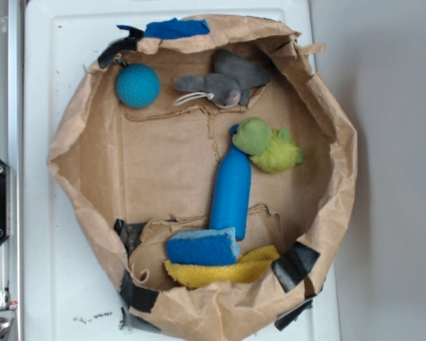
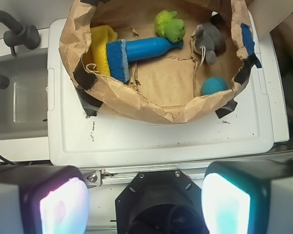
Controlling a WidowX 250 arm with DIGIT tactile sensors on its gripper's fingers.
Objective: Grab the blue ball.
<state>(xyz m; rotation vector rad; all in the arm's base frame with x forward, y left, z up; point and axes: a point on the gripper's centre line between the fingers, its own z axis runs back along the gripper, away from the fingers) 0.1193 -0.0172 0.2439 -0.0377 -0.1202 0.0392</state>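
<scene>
Nothing done yet: your gripper [image 2: 145, 204] sits well back from the paper bin [image 1: 319, 106], over the white tray's [image 2: 136, 141] near edge, fingers [image 2: 63, 207] spread wide with nothing between them. The ball [image 1: 137, 86] lies untouched on the bin floor against the wall, near the grey toy [image 1: 227, 84] and well apart from the bottle [image 1: 231, 192] and sponge [image 1: 202, 247]. Left for you, by my reading: the whole approach, descent inside the rim, and the closing.
</scene>
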